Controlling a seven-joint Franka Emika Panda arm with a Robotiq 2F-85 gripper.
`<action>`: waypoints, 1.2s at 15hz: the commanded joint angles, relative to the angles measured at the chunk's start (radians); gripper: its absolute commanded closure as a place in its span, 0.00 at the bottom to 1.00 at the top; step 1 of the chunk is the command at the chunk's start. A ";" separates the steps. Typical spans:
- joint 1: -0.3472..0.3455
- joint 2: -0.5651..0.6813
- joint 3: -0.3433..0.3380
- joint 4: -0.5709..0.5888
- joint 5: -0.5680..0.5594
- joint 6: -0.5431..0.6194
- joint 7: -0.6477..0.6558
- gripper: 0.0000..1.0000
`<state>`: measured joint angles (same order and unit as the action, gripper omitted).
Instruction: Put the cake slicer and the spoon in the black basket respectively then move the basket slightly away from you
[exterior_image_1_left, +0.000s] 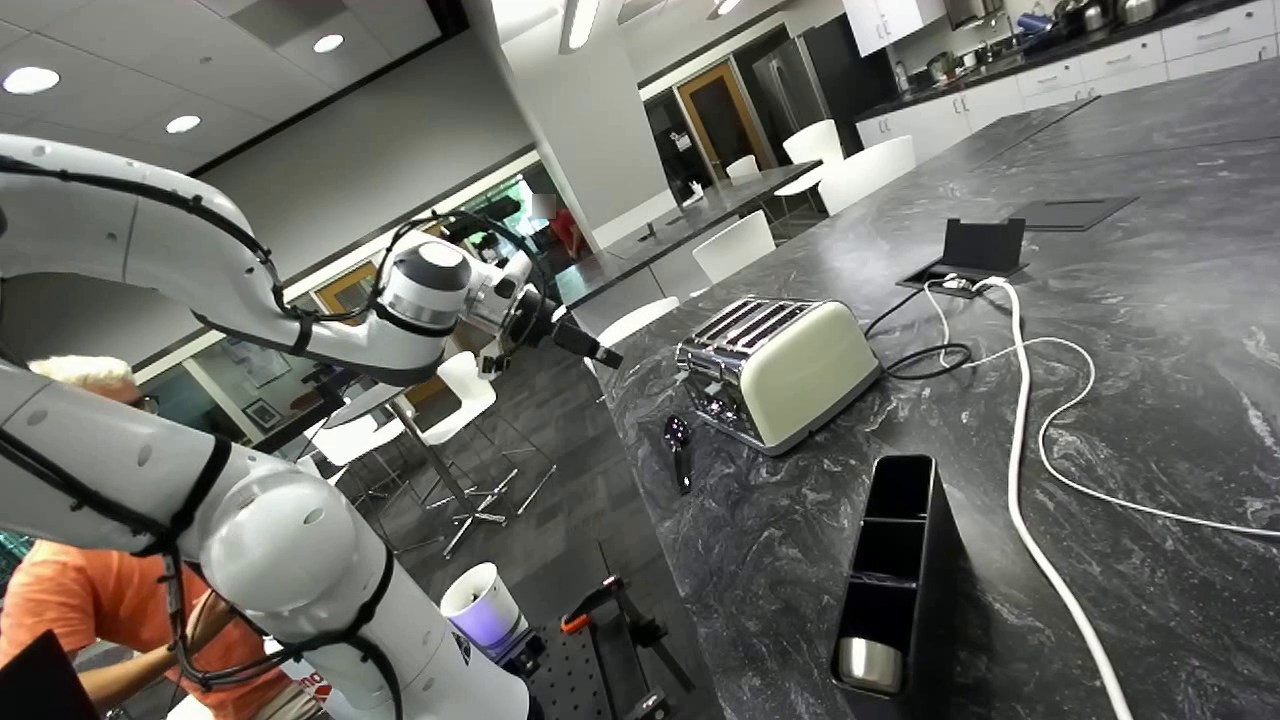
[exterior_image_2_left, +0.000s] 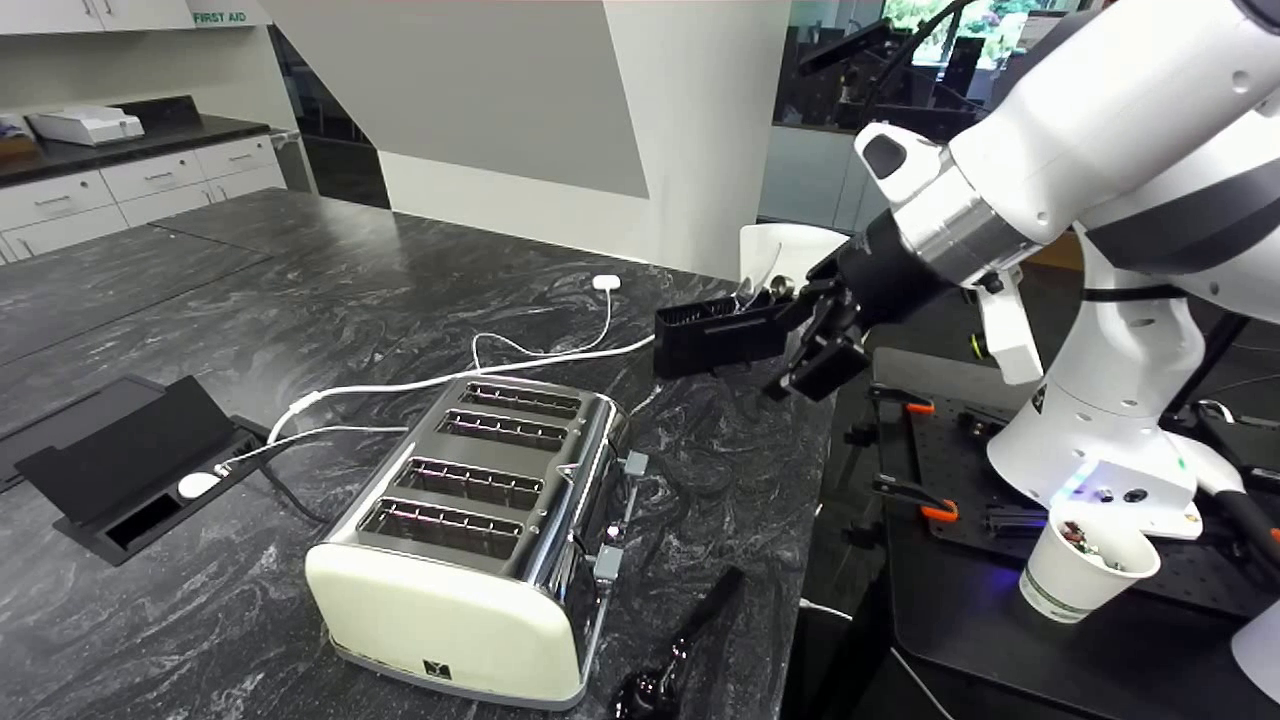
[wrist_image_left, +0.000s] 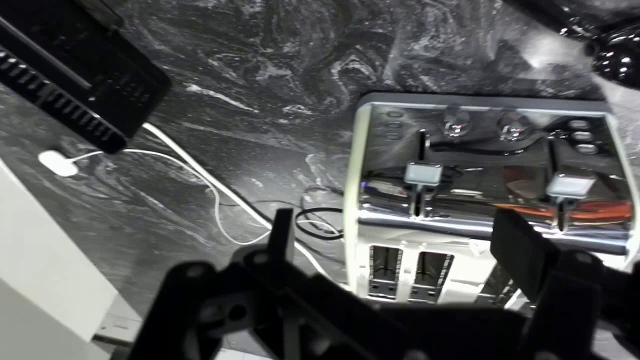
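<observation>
My gripper (wrist_image_left: 394, 220) is open, its fingers (wrist_image_left: 522, 252) wide apart with nothing between them. It hangs in the air by the table's edge, with the toaster beyond it in the wrist view. The spoon (exterior_image_1_left: 679, 455), dark and glossy, lies on the table beside the toaster. Only part of the spoon (wrist_image_left: 617, 57) shows in the wrist view's top corner. The black basket (exterior_image_1_left: 935, 580) stands upright on the table with dividers inside. Shiny metal (exterior_image_1_left: 870, 662) sits in its end compartment; whether this is the cake slicer I cannot tell. The basket (exterior_image_2_left: 710, 345) is behind my gripper in an exterior view.
A cream and chrome toaster (exterior_image_2_left: 440, 620) stands between the spoon and the raised outlet lid (exterior_image_1_left: 983, 245). A white cable (exterior_image_1_left: 1020, 430) runs over the table past the basket. The table edge drops off on the robot's side. A person (exterior_image_1_left: 100, 590) sits behind the arm.
</observation>
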<state>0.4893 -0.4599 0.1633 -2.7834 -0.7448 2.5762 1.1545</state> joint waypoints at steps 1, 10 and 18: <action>-0.004 0.137 -0.053 -0.002 -0.079 0.244 -0.062 0.00; -0.012 0.631 -0.168 0.073 -0.173 0.788 -0.353 0.00; -0.141 0.680 0.057 0.047 0.163 0.721 -0.665 0.00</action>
<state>0.4000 0.2251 0.1227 -2.7258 -0.7384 3.3357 0.6493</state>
